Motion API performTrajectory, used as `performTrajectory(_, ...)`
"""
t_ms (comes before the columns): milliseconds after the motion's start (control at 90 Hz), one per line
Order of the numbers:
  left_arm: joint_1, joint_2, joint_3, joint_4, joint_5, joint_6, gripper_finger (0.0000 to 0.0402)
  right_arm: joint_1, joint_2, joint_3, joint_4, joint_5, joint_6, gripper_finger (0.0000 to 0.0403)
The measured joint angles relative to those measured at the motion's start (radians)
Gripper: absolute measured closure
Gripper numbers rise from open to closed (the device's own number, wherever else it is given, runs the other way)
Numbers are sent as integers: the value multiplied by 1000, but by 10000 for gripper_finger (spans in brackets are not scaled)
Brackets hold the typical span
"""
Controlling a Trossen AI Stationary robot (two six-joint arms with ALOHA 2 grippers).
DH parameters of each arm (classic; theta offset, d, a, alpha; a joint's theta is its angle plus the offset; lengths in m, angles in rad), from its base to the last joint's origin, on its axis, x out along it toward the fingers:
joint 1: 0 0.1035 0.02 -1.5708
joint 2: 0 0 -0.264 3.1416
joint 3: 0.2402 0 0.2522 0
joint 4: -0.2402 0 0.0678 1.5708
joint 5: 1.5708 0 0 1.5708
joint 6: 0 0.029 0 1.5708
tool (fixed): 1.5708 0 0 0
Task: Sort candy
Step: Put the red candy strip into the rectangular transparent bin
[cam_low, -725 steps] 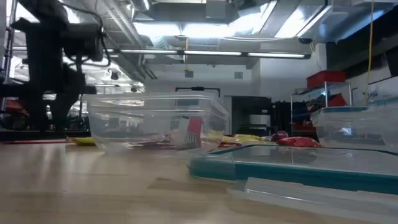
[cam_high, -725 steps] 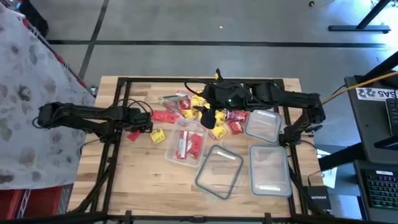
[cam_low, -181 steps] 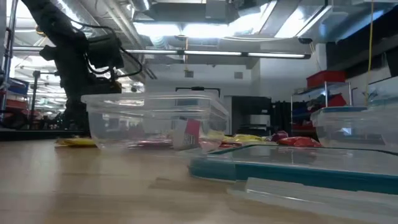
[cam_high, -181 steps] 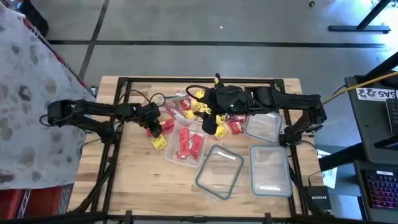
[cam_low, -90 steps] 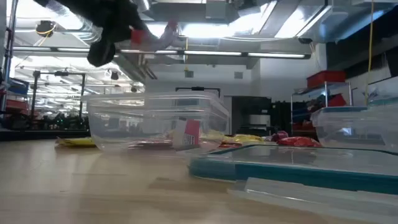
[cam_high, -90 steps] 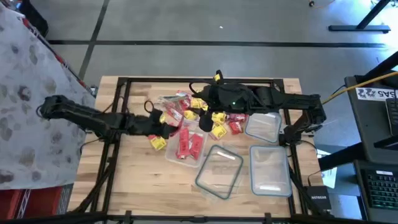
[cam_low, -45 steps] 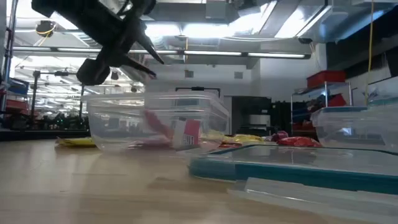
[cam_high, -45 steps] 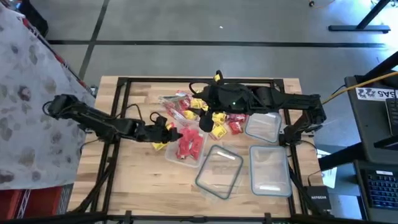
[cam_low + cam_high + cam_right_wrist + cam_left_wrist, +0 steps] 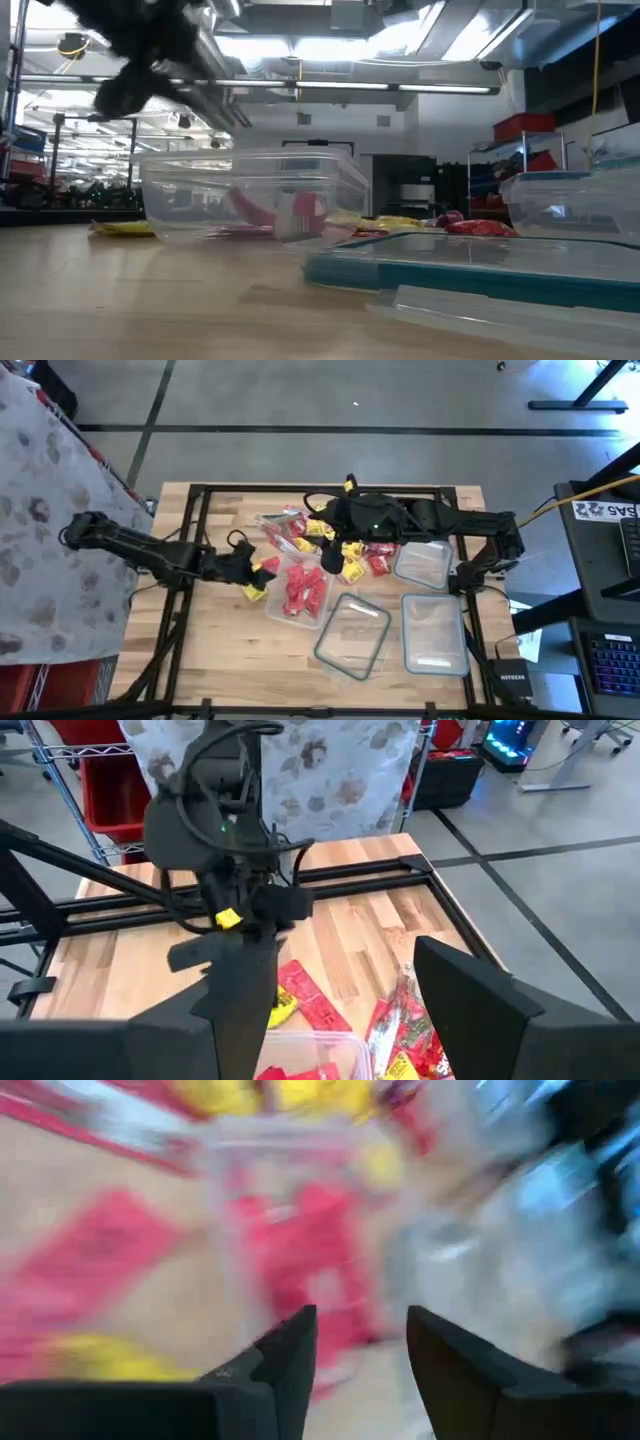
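Nearest, lower right of the high view: one clear container (image 9: 434,632) and a loose clear lid, no candy in them that I can make out. The container is likely a waiting bin for colours not yet sorted.

Mid-frame: a second clear container (image 9: 304,592) holding only red candy (image 9: 301,590). In the low view the same container (image 9: 250,195) stands on the wooden counter (image 9: 150,300) with red wrappers lying flat on its floor. One colour per container seems to be the scheme, so the red sort is under way.

Left gripper (image 9: 243,565) sits just left of that red-filled container, well above the counter. The wrist view shows its fingers (image 9: 285,1370) parted with nothing between them. Red candy is ahead of it in the container; a yellow piece (image 9: 256,591) lies on the counter close beside it, just below in the high view. My guess: it is free to take the next piece.

Farther, upper centre: the loose pile of mixed candy (image 9: 300,532), red, yellow and some silvery wrappers, spread on the counter above the red container. Right gripper (image 9: 332,555) hangs over the middle of the pile, fingers spread wide and empty in its wrist view, candy directly under and ahead of it. A third container (image 9: 422,562) lies right of the pile.
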Motion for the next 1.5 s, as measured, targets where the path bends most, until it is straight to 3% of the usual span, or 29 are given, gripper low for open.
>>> performTrajectory(100,34,12,-6,-232,-5,-27,263,0,0,0,10,0,-19,178)
performTrajectory(178,64,20,-38,-295,-1,31,262,0,0,0,10,0,-19,178)
performTrajectory(478,190,52,-159,-148,64,302,262,0,0,0,16,-16,-42,178)
performTrajectory(833,234,211,-233,5,133,348,265,0,0,0,19,-26,-43,178)
performTrajectory(1233,228,265,-229,80,259,275,391,1,0,-1,11,-25,-10,178)
performTrajectory(1500,226,164,-155,-121,272,165,401,1,0,-1,10,-25,-3,178)
